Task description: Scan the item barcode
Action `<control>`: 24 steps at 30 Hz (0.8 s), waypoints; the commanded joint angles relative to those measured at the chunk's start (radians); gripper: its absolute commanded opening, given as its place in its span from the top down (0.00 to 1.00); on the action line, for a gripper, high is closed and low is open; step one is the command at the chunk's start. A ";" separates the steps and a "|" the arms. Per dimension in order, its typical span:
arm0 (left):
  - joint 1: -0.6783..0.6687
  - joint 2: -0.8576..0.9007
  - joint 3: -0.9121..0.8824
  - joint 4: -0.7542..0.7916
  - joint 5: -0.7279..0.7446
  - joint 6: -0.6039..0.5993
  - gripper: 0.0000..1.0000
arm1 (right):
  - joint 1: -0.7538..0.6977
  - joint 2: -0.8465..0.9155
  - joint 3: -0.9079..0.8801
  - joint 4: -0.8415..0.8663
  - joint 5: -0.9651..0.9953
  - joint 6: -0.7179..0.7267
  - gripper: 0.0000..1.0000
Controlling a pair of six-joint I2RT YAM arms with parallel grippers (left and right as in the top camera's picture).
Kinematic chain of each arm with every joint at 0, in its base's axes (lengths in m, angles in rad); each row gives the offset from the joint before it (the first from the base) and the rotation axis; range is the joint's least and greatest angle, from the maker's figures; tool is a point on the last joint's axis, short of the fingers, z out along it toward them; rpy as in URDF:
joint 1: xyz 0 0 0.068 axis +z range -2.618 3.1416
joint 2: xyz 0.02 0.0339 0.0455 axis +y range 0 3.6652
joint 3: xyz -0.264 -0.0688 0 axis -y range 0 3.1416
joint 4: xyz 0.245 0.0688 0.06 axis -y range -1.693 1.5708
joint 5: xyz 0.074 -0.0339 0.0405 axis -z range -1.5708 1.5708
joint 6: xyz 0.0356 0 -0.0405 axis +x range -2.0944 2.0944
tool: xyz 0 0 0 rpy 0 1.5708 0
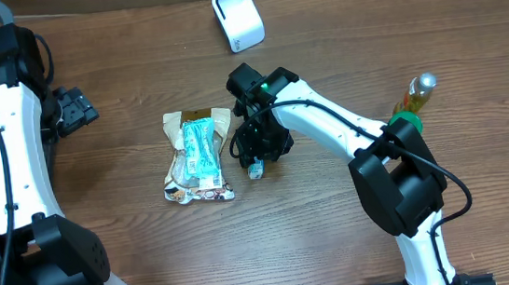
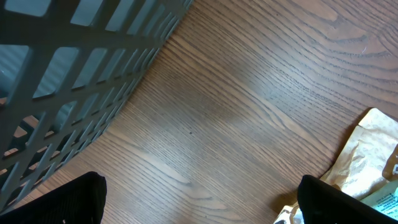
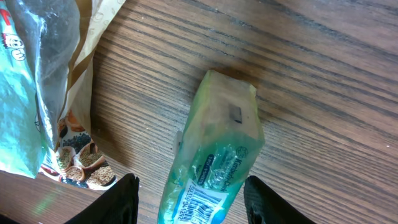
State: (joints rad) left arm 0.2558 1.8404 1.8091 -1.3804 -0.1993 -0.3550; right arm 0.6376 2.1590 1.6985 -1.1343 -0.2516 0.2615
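A brown wood-grain table (image 1: pixel 134 257) is seen from above, with two white-and-black robot arms reaching onto it. The task's item, a small green translucent plastic packet (image 3: pixel 221 143), lies on the wood near the table's centre, just beside a tan paper snack bag (image 1: pixel 179 173) on which a teal wrapper (image 1: pixel 201 152) rests.

The right gripper (image 3: pixel 194 199) is lowered over the packet, one black finger on either side. The jaws are parted, not clenched: a strip of bare wood shows between one finger and the packet's edge, so no grasp is judged to be made. In the wrist view the packet's printed black-and-white barcode (image 3: pixel 202 211) faces upward at the end nearest the camera, so the straddling pose appears chosen to lift the packet by its sides and leave the code uncovered.

A white box-shaped scanner (image 1: pixel 238 18) stands well apart at the far edge, where the code would need to be presented.

The left gripper (image 2: pixel 202 196) hangs released and empty beside a grey slatted plastic basket (image 2: pixel 74 74), kept clear of the work. A yellow-green bottle with a silver cap (image 1: pixel 416 99) stands at the right.
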 commanded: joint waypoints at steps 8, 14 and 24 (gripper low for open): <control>-0.002 0.010 0.018 0.001 -0.013 0.018 0.00 | 0.005 -0.038 -0.005 0.004 0.020 0.001 0.51; -0.002 0.010 0.018 0.001 -0.013 0.019 0.01 | 0.006 -0.038 -0.030 0.008 0.019 0.001 0.53; -0.002 0.010 0.018 0.001 -0.013 0.019 0.00 | 0.000 -0.038 -0.056 0.042 0.025 0.000 0.77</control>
State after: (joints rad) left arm 0.2558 1.8404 1.8091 -1.3804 -0.1993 -0.3550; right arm 0.6373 2.1590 1.6451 -1.0946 -0.2367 0.2554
